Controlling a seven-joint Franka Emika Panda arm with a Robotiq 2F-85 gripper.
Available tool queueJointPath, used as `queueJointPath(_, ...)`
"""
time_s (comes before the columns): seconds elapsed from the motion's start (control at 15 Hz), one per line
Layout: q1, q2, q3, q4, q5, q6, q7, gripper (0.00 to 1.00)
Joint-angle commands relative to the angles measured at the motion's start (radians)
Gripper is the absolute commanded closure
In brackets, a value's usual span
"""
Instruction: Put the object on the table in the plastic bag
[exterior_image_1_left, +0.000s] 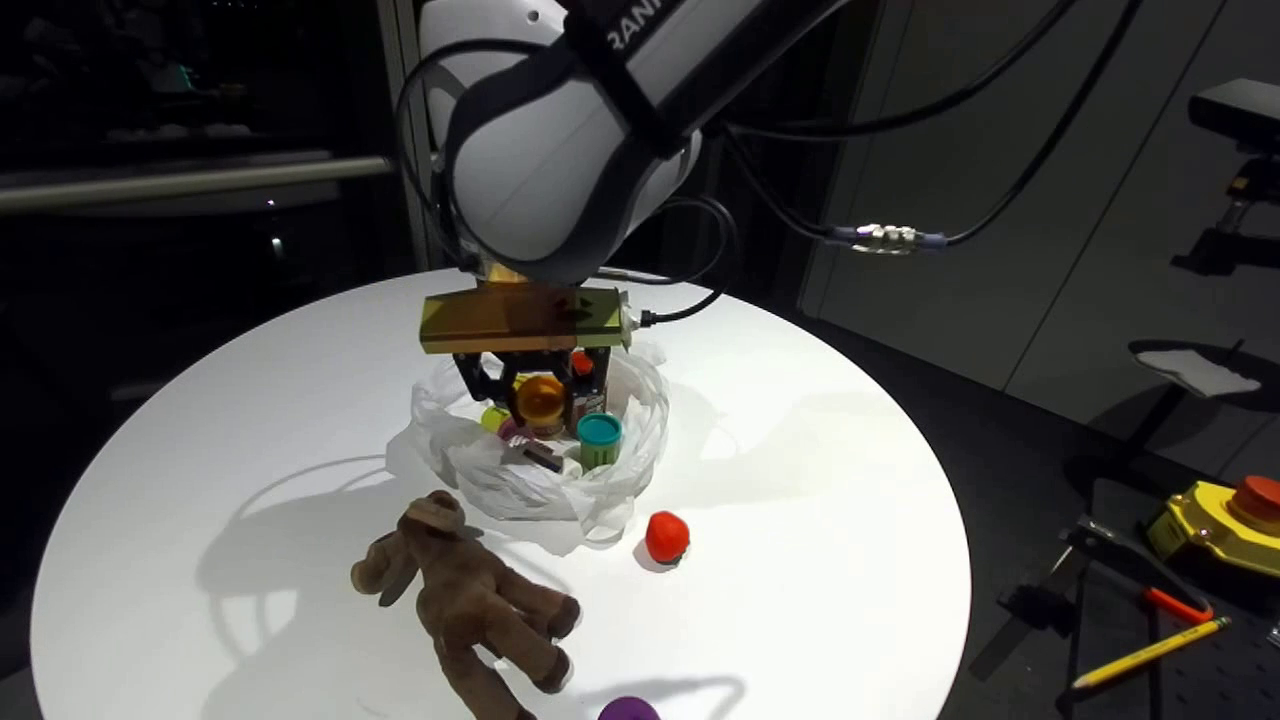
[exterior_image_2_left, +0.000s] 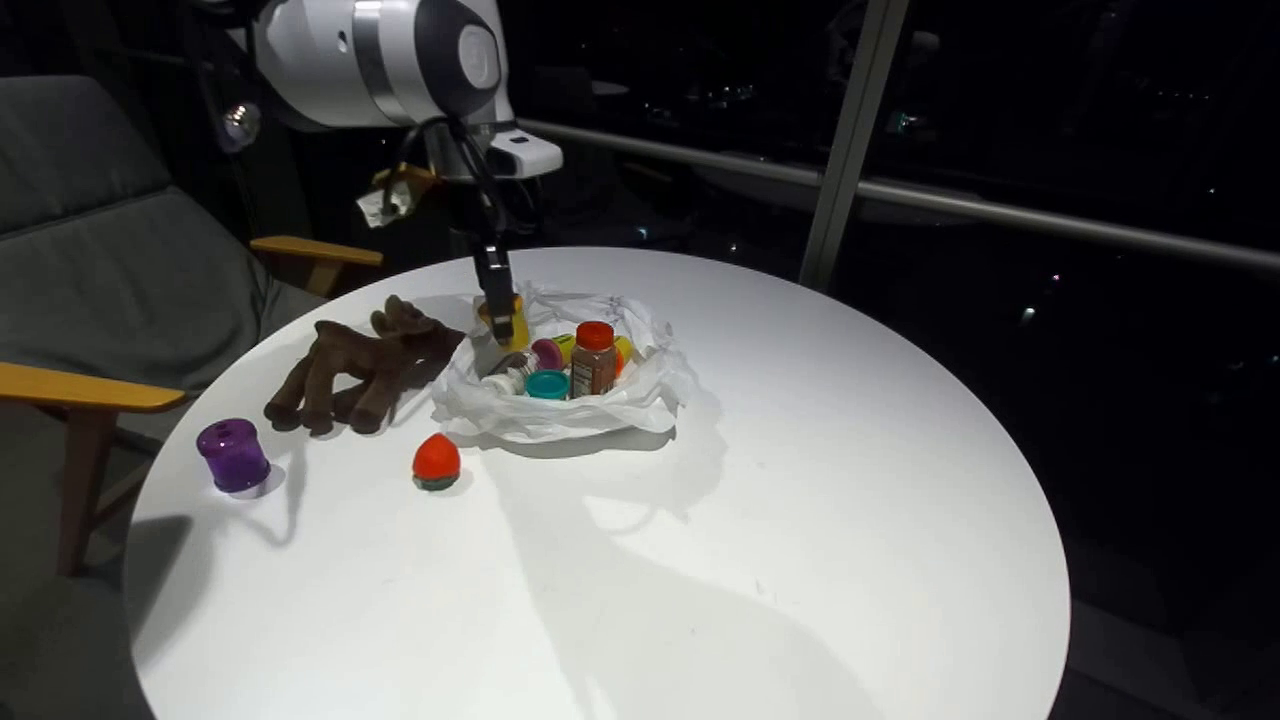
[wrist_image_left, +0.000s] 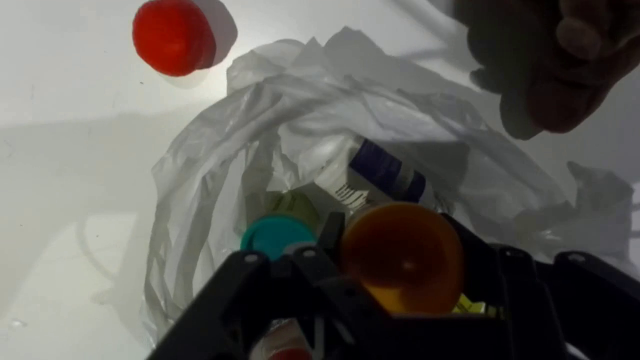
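Clasping one orange-yellow container from both sides, the single gripper points down within the rim of one white plastic bag; whether the container touches anything beneath cannot be told. Inside the bag I count one teal-lidded jar, one red-capped bottle, one white package with a dark label, and one pink piece. Yellow pieces show on both sides of the bottle, too covered to count. One round white table bears three more things: one brown stuffed animal left of the bag in both exterior views, one red toy on the bag's near side, and one purple tub. Only the top of that tub shows at the near edge in an exterior view. In the wrist view the animal is a dark, cropped shape at right, the bottle is mostly hidden by the gripper, and the package's print is blurred.
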Motion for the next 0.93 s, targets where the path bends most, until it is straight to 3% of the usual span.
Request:
queueJointPath(0.0, -0.055, 0.074, 0.006, 0.111, 0.012, -0.048, -0.02, 0.77)
queueJointPath(0.47, -0.165, 0.132, 0.073, 0.185, 0.098, -0.048, -0.179, 0.77)
queueJointPath(0.87, -0.177, 0.207, 0.094, 0.286, 0.16, -0.09, -0.265, 0.77)
